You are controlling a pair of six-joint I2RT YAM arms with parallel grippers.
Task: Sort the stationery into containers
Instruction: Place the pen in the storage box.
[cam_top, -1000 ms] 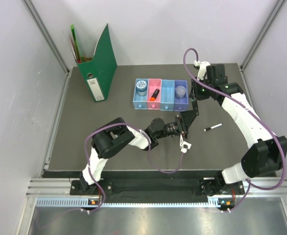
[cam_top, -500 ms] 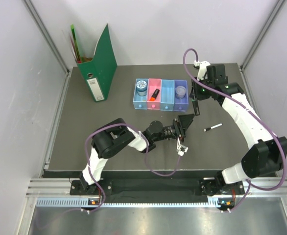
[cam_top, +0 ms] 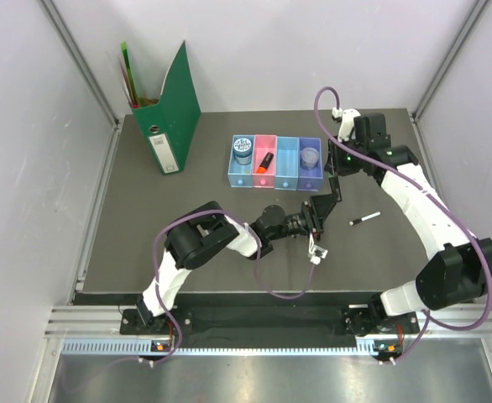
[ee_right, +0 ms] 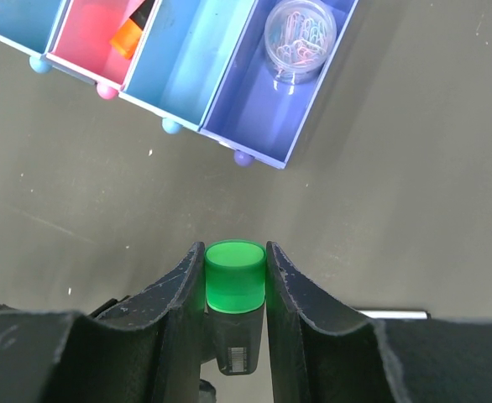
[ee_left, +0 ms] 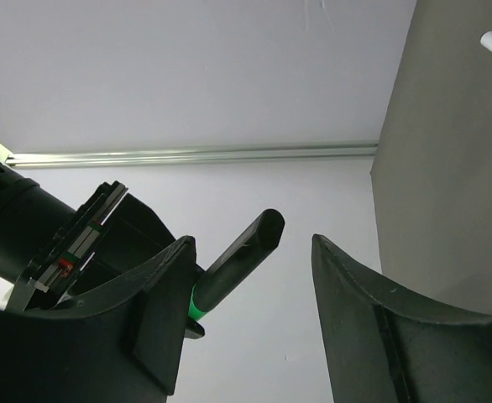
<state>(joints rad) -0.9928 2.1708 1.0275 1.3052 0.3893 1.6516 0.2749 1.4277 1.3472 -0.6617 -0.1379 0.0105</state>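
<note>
My right gripper [cam_top: 331, 167] [ee_right: 235, 252] is shut on the green cap of the black green-capped marker [ee_right: 235, 290], held above the table in front of the trays. My left gripper [cam_top: 320, 210] [ee_left: 250, 243] is open; the marker's black body [ee_left: 233, 264] lies between its fingers, close to the left one. The row of trays has a blue tray [cam_top: 241, 172] with a blue-lidded jar [cam_top: 243, 149], a pink tray [cam_top: 263, 179] with the orange-and-black highlighter [cam_top: 264, 162], a light blue tray [cam_top: 287, 161] and a purple tray [cam_top: 311, 176] with a clear tub of paper clips. The white pen [cam_top: 364, 219] lies on the table to the right.
A tall green file holder [cam_top: 172, 117] with coloured sheets stands at the back left. The dark table [cam_top: 187, 193] ends at white walls on three sides. Both arms meet just in front of the trays, with purple cables looping beside them.
Half a second ago my right gripper stood a little apart from the left one. Now the two are close together again around the marker.
</note>
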